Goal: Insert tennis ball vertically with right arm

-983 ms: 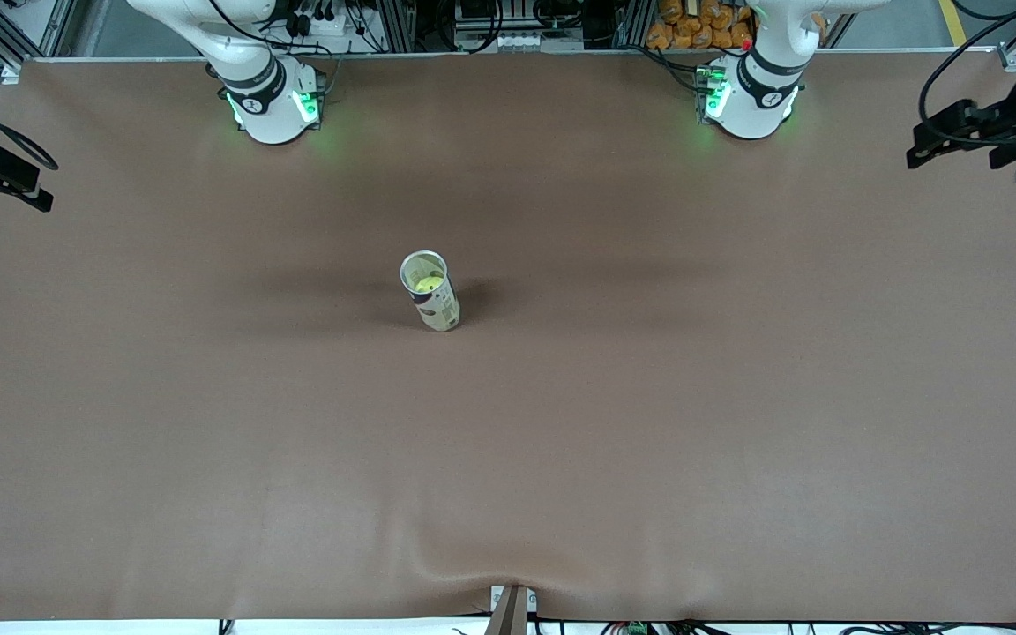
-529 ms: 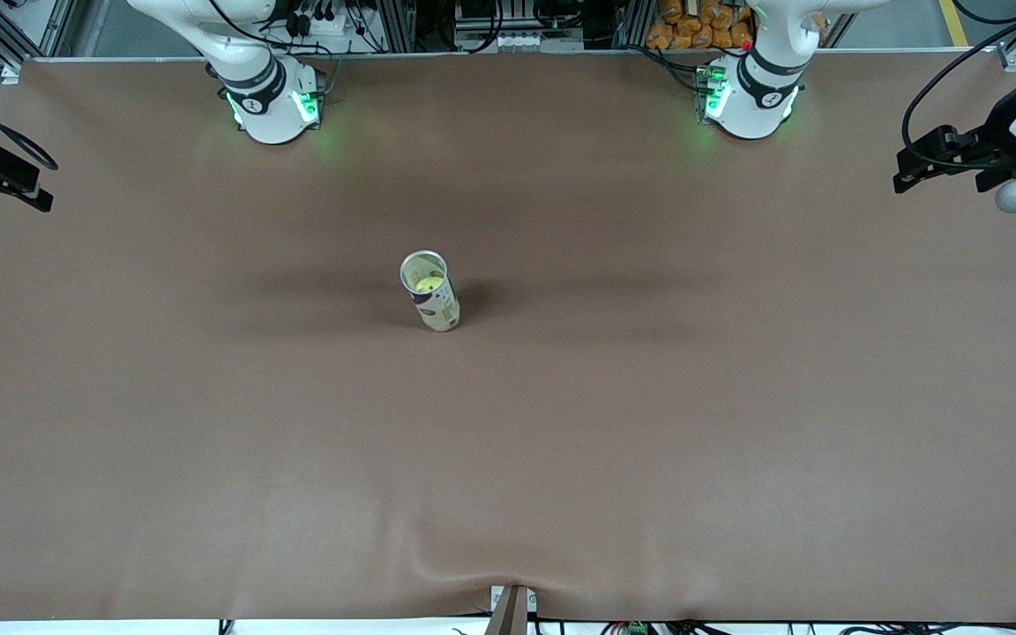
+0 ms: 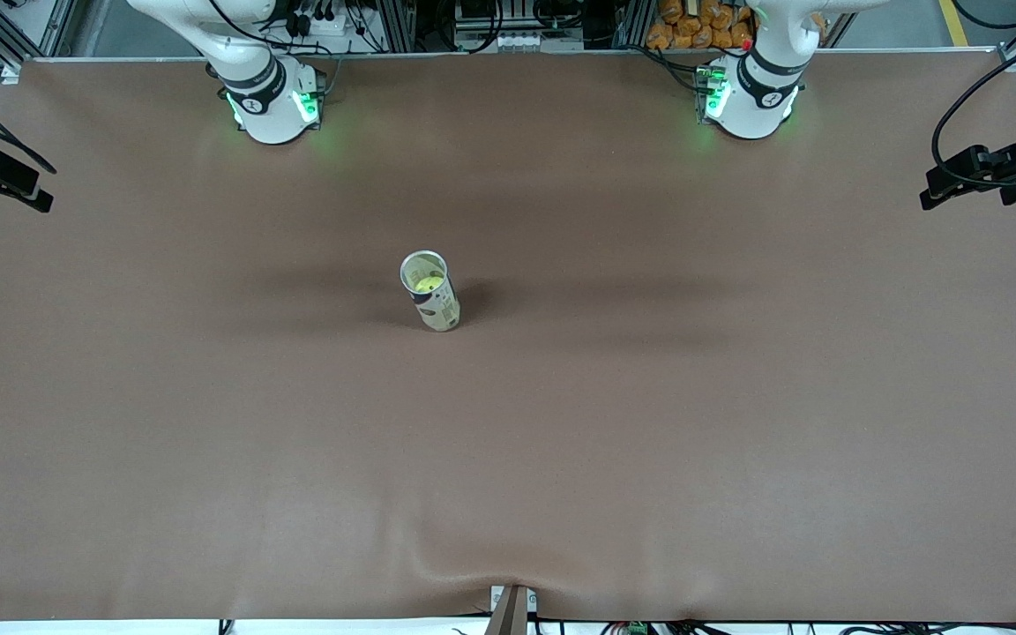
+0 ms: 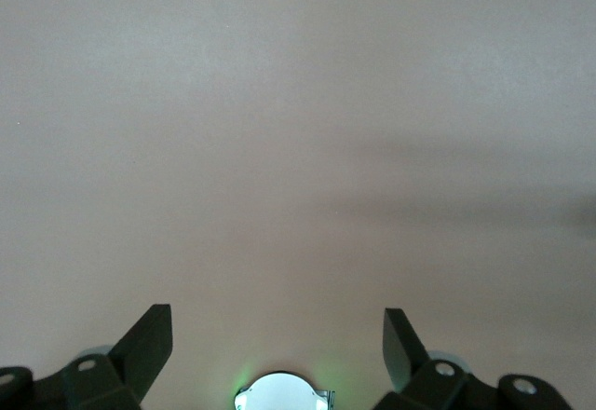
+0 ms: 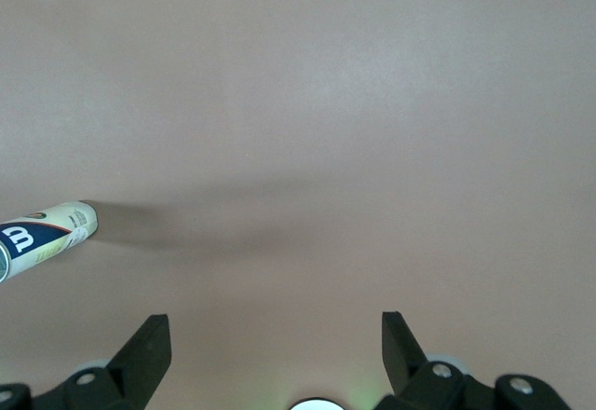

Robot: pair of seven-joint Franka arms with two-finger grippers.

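Your right end effector (image 5: 275,340) hangs high over the bench (image 3: 649,397) edge at the right arm's end, its two fingers spread wide with nothing between them. Your left end effector (image 4: 277,340) hangs over the edge at the left arm's end, equally wide open and empty; that arm is moving slowly.

The can (image 3: 430,291) stands upright near the middle of the bench, a little toward the right arm's end and somewhat closer to the base edge than to the camera edge. Its mouth faces up, and the tennis ball (image 3: 425,284) shows yellow-green inside it, below the rim. In the right wrist view you catch nearly the can's whole side (image 5: 47,233) at the frame edge.

Judging from this, the ball is already in and the insertion appears done. The can is upright because a ball dropped straight down needs an upward mouth, and both arms sit out at the ends, which keeps them clear of it.

Count: one can, one ball, two arms, two open end effectors. No other ball is visible anywhere on the bench.
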